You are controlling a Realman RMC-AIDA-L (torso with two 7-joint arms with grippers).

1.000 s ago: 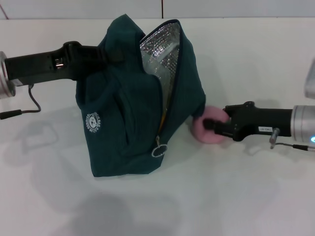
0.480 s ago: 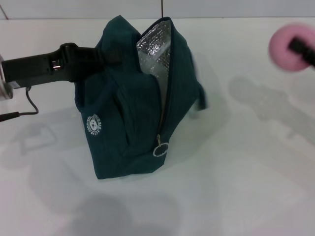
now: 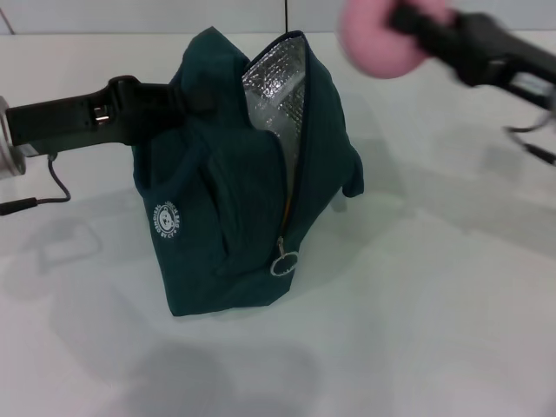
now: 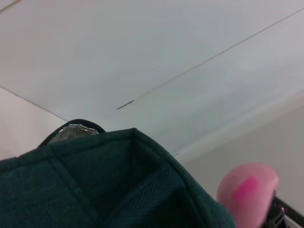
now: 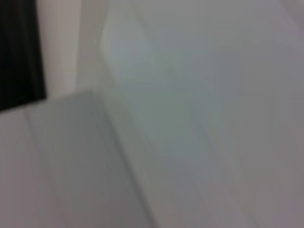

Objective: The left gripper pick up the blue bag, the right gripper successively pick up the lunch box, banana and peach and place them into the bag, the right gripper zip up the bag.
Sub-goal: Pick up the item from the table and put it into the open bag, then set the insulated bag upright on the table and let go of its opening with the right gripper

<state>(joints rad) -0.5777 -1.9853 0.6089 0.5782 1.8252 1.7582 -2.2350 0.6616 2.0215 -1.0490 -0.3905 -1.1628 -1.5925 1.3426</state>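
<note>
The blue bag [image 3: 234, 182] stands upright on the white table, its mouth open and the silver foil lining [image 3: 274, 82] showing. My left gripper [image 3: 187, 97] is shut on the bag's upper left edge and holds it up. My right gripper [image 3: 401, 22] is shut on the pink peach [image 3: 378, 39] and holds it in the air, above and to the right of the bag's opening. The peach also shows in the left wrist view [image 4: 247, 192], beyond the bag's rim [image 4: 128, 137]. The lunch box and banana are out of view.
The ring zip pull [image 3: 282, 261] hangs at the lower end of the bag's open zip. A black cable [image 3: 52, 187] trails from my left arm on the table. The right wrist view shows blurred pale surfaces and a black shape at the upper left.
My right gripper lifted the peach from the table beside the bag, swung it up to the far right, then moved it left toward the bag's opening. The bag and left gripper stayed put.
</note>
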